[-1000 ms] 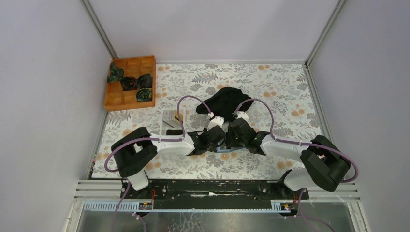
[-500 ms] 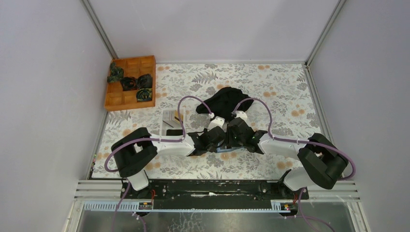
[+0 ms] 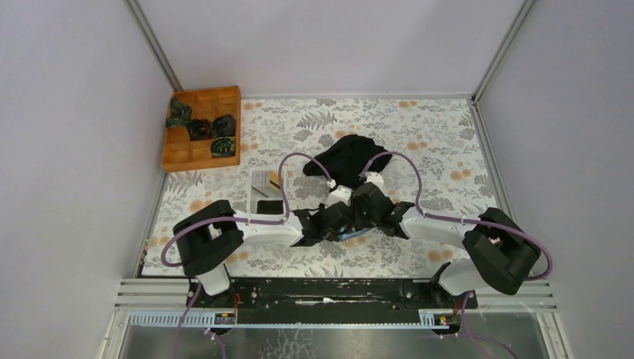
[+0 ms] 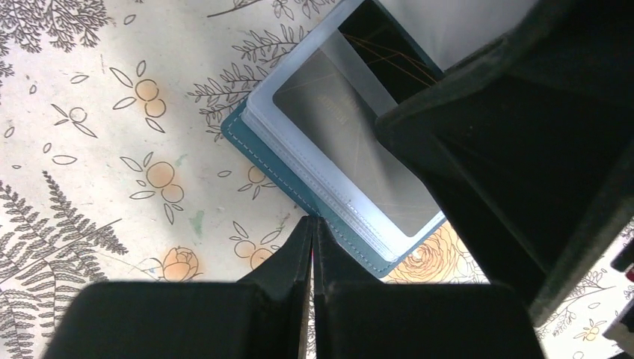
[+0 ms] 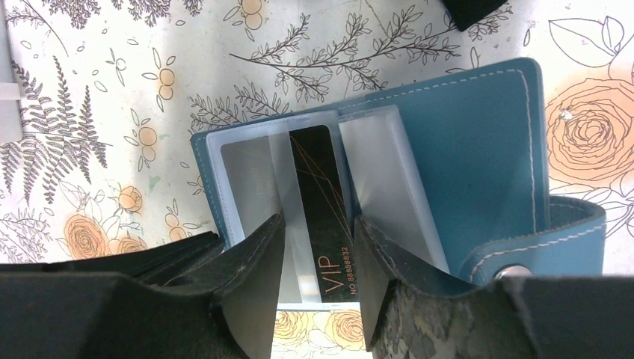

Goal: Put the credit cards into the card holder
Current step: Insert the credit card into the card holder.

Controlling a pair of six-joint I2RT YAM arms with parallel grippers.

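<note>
Right pincer (image 5: 318, 224) astride black card (image 5: 318, 172), jaws apart; card holder (image 5: 463, 149) partly hidden.

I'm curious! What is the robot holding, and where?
The black card sits between the fingers of the right gripper, at its long edges; whether they squeeze cannot be told. The left gripper is shut on nothing.

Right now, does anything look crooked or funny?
Yes. The black card sits flat, partly inside a clear sleeve of the open card holder, and the covered part looks grey.
</note>
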